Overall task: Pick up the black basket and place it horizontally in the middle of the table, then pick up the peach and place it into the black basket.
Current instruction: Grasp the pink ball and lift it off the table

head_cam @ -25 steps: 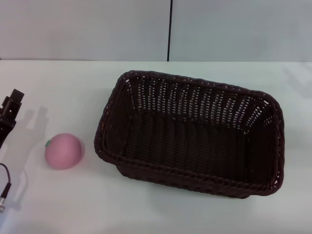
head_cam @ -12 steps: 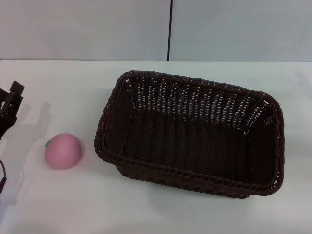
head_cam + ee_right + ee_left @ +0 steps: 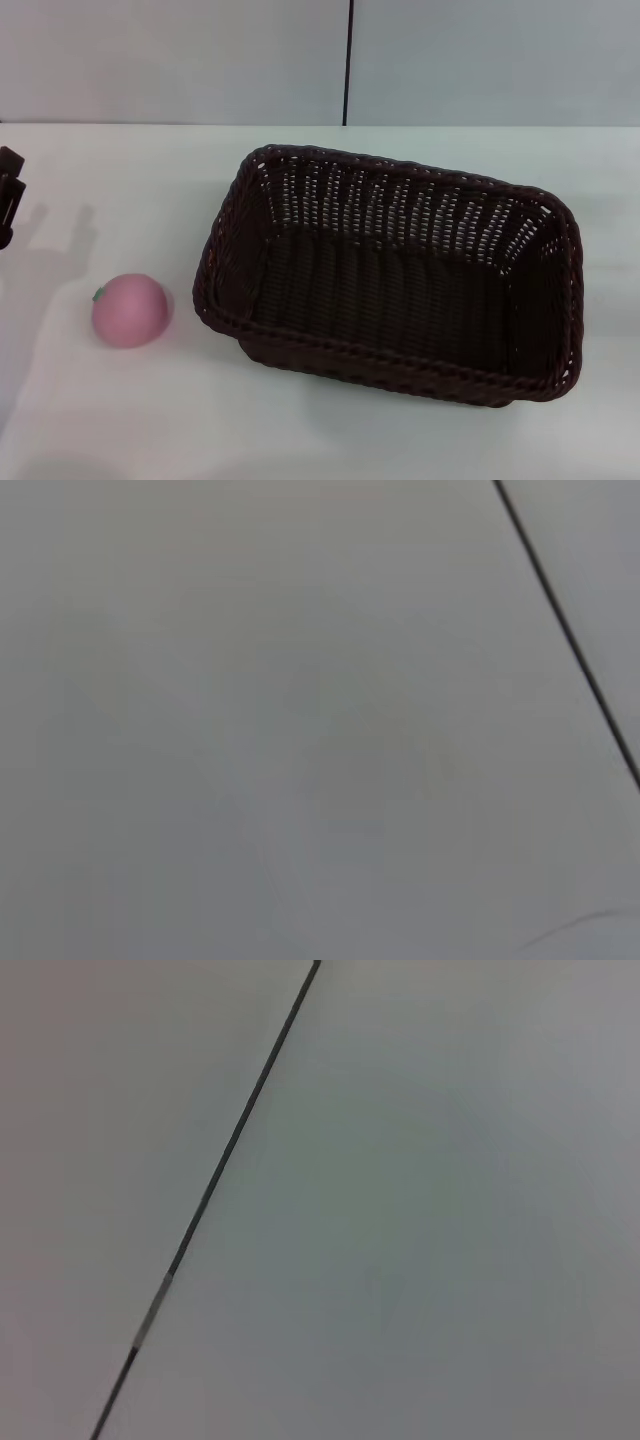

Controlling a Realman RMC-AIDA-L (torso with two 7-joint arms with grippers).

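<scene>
Nearest me, at the lower left of the head frame, the peach (image 3: 130, 310) sits alone on the white desk (image 3: 120, 420), its green stem mark turned toward the left edge. Nothing touches it. Just beside it to the right, but apart from it, is the black basket (image 3: 230, 300), open side up, filling the centre and right of the frame with its long side running nearly across the picture, tilted a little. It holds nothing.

Farther back, at the left edge of the frame about mid-height, only a dark sliver of my left hand (image 3: 10, 195) shows. A second ago it reached well into the picture, close above and left of the peach, with a cable showing at the lower left corner; since then it has slid out toward the edge and the cable is gone from view. I cannot tell whether that hand is released or clenched. My right hand is not in view, and both wrist cameras show only a pale panelled wall (image 3: 420, 1210) with a dark seam.

The basket and peach have not shifted. I judge the basket placement done, and the peach not yet picked up, with my left hand now farther from it.
</scene>
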